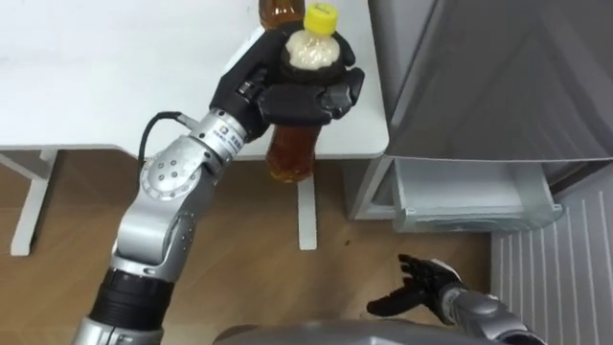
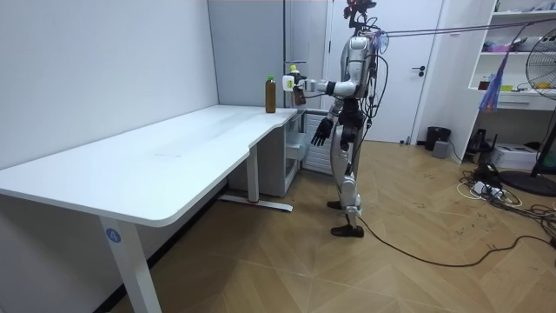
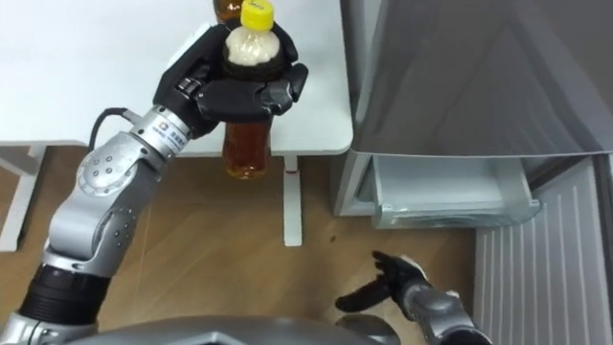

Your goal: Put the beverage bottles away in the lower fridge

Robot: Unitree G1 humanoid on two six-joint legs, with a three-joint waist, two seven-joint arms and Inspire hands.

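Observation:
My left hand (image 1: 299, 98) is shut on a bottle of amber drink (image 1: 290, 153) with a yellow cap, gripping it round the body. It hangs upright just past the white table's (image 1: 115, 77) near edge, at its right corner. A second amber bottle (image 1: 277, 11) stands on the table right behind it; it also shows as the second bottle (image 2: 270, 94) in the room view. My right hand (image 1: 421, 286) hangs low by my side with relaxed fingers and holds nothing. The grey fridge (image 1: 498, 77) stands to the right of the table, and a pale drawer (image 1: 474, 196) shows in its lower part.
A ribbed white panel (image 1: 560, 278) lies at the lower right beside the drawer. The table's white leg (image 1: 306, 216) stands between the held bottle and the fridge. In the room view I stand at the long table's far end, by the fridge (image 2: 300, 130). Cables trail over the wooden floor (image 2: 417, 252).

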